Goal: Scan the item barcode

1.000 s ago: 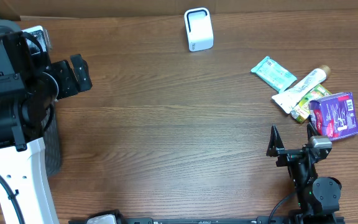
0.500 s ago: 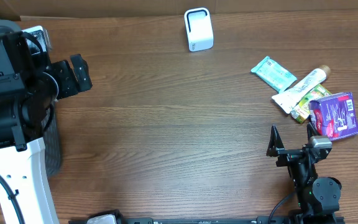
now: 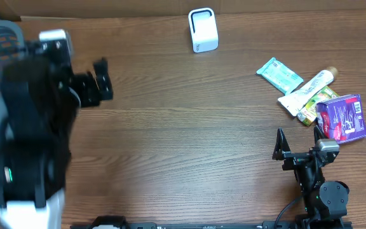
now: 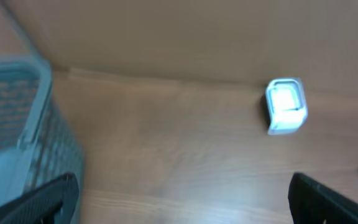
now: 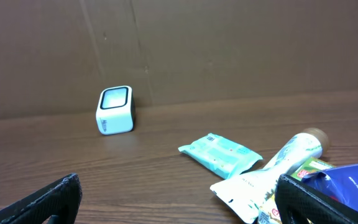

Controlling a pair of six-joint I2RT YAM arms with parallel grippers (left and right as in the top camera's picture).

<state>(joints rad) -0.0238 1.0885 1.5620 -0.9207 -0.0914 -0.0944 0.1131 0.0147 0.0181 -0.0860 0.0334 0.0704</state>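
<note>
At five o'clock the right arm (image 3: 316,184) is holding its jaws spread over the counter (image 3: 183,146). At three o'clock the purple pouch (image 3: 342,117), tube (image 3: 309,88) and teal packet (image 3: 279,74) are lying clustered. At ten o'clock the left arm (image 3: 33,127) (blurred overhead) is carrying its jaws spread too, near the basket (image 4: 23,118). The white scanner (image 3: 203,30) is standing at twelve.

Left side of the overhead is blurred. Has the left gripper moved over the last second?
Yes. In the overhead view the left gripper has shifted right, toward the white scanner, which has not moved.
</note>
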